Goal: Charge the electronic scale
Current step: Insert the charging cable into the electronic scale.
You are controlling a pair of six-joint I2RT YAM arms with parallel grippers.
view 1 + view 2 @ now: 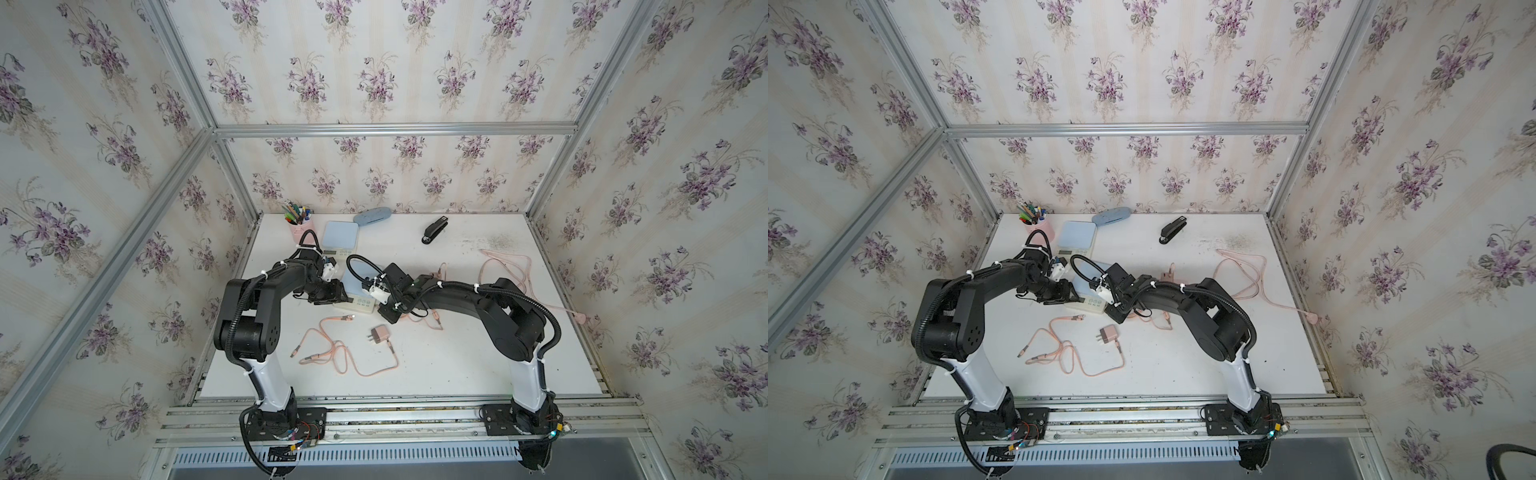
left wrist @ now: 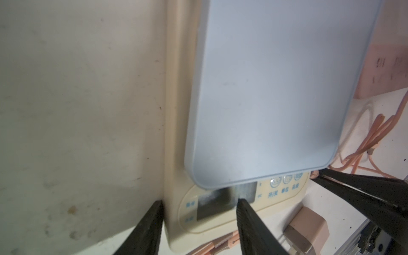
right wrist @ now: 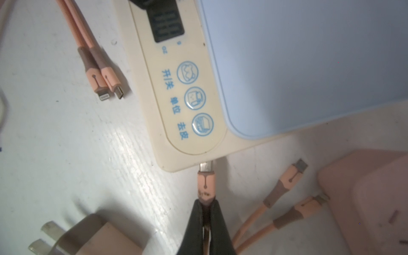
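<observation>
Left of the scale, your L claw stands part-open and straddles the scale's edge. One of its fingers is against the outer side wall and the other is on the display. The scale lies flat mid-worktop, blue pan up, control panel on the edge nearest the arm bases. At the scale's right front corner your R claw is clamped tight on a pink connector, w/ the metal tip touching the scale's side wall. It's prob. at the port, but the seating isn't visible. Two spare connectors lie just right of that one. Further right of the scale sits the pink power strip. In front of the scale, the charger brick lies on the worktop w/ prongs bare.
</observation>
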